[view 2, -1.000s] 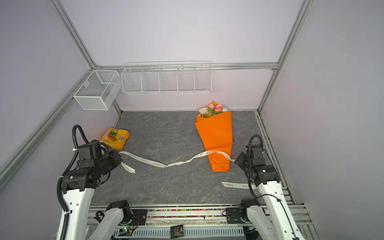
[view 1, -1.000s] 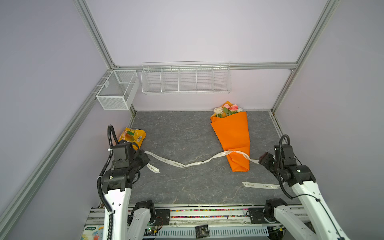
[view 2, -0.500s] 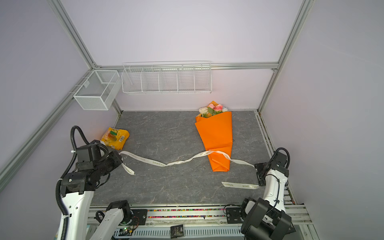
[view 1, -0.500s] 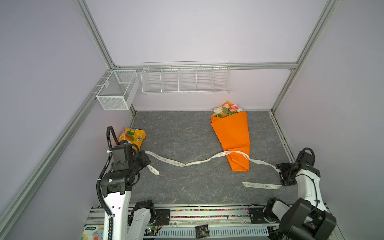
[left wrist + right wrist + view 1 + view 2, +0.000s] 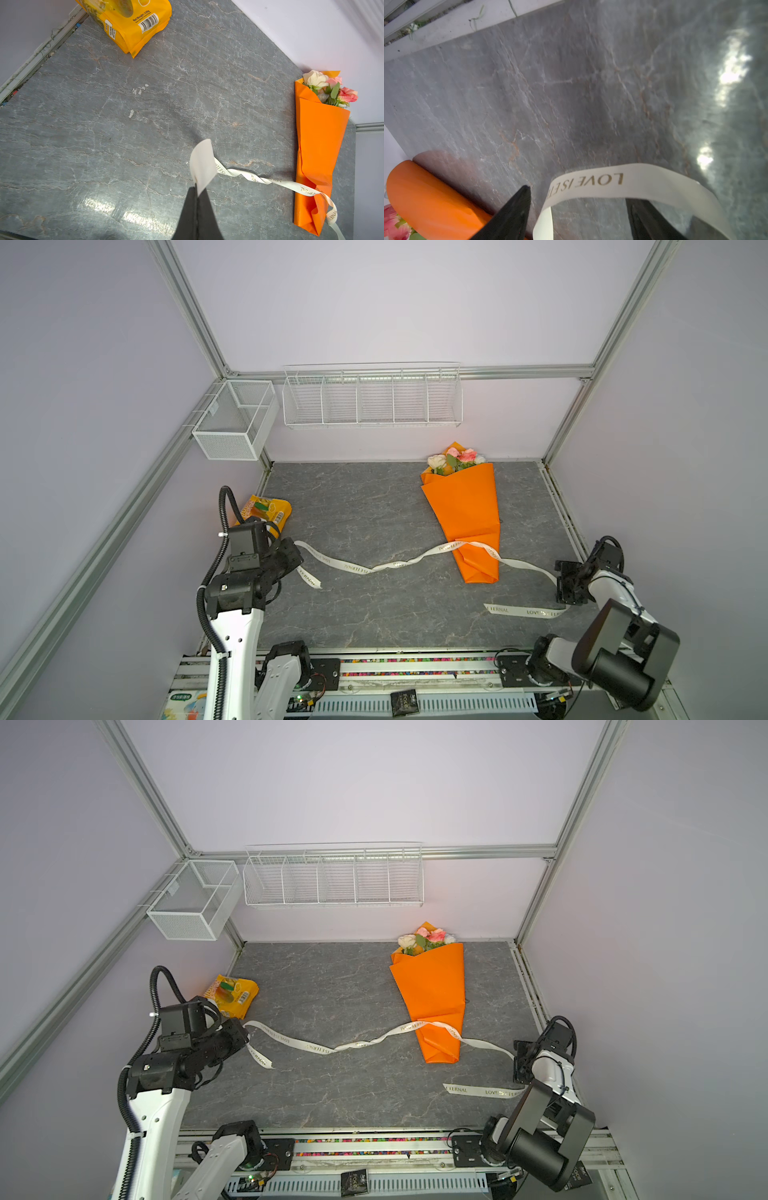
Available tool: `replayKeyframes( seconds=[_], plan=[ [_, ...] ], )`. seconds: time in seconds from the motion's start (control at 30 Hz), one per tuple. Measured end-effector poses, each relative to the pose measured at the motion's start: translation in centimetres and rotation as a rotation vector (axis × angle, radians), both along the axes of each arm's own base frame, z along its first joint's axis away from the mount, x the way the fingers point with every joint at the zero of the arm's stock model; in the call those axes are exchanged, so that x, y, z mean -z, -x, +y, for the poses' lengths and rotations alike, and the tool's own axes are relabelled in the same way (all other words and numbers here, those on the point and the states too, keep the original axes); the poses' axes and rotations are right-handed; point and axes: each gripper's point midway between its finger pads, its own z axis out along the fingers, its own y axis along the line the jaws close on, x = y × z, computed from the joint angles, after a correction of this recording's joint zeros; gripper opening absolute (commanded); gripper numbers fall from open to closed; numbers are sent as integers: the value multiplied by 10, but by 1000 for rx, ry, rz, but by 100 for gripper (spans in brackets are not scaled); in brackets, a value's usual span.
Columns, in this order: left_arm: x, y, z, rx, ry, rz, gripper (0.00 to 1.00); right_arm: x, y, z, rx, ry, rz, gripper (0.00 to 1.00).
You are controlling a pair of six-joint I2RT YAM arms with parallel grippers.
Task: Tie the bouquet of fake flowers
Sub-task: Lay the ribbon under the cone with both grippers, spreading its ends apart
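Unmoved since a second ago, the bouquet of fake flowers (image 5: 465,510) lies in its orange paper at about 1 o'clock on the counter (image 5: 374,614), blooms toward the back wall. Meanwhile the right arm has swung from beside its foot out to the counter's edge at 4 o'clock.

The ribbon (image 5: 353,568) crosses the narrow lower end of the wrap, and both tails trail off across the counter. The left end effector (image 5: 296,560), at 8 o'clock, is clamped shut on the left tail. The right end effector (image 5: 566,584) stands with its jaws apart; its wrist view shows the printed tail curving between them, not pinched.

The weak point, as I judge it, is that ungripped side. If the jaws close off-line, or the arm shifts first, the tail could drop flat and be hard to pick up again. The crossing also sits low on the taper — a one-sided pull from the left could slide it off the foot, or drag the light wrap sideways. No knot is formed yet.

The yellow snack bag (image 5: 266,510) at 10 o'clock lies against the counter's left edge.
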Motion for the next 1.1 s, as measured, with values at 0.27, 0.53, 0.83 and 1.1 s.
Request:
replayKeyframes(
  seconds=[0.27, 0.53, 0.83, 1.1],
  plan=[
    [3, -2, 2, -8, -8, 16, 0, 6, -29, -25, -18, 48, -48, 27],
    [-15, 2, 26, -104, -110, -15, 0, -38, -34, -54, -154, 295, -36, 6],
    [-71, 15, 75, -300, -342, -96, 0, -238, -18, -77, -200, 969, -90, 6],
    [-68, 36, 91, -380, -415, -67, 0, -290, 49, -67, -136, 1085, 5, 6]
  ],
)
